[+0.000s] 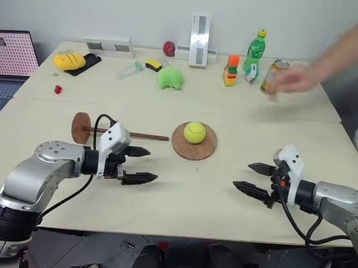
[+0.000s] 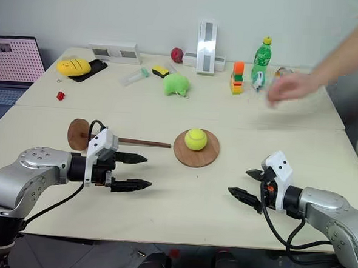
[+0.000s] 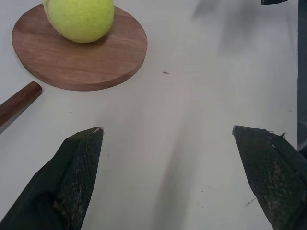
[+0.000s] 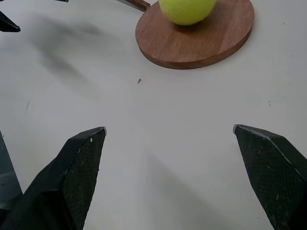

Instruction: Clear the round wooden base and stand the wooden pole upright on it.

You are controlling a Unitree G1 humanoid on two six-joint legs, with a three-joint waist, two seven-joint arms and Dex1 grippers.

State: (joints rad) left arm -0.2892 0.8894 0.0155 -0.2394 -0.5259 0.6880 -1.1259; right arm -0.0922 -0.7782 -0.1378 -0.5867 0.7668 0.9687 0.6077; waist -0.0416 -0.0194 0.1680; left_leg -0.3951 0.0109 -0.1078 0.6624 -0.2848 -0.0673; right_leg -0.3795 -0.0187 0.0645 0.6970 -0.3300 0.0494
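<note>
Nearest the camera, the left gripper (image 1: 142,165) and the right gripper (image 1: 254,178) hover over bare table (image 1: 193,195), both with fingers spread wide and nothing between them, pointing inward toward each other. Just beyond and between them lies the round wooden base (image 1: 203,150), with a tennis ball (image 1: 195,132) sitting on it; the ball has to come off first. The base lies ahead and to the right of the left gripper, ahead and to the left of the right one, neither clearly nearer. The wooden pole (image 1: 139,134) lies flat just past the left gripper, its long axis running crosswise, its disc end away from the base and its bare tip near the base's rim. Farther back, a person's hand (image 1: 295,79) reaches over assorted clutter.
</note>
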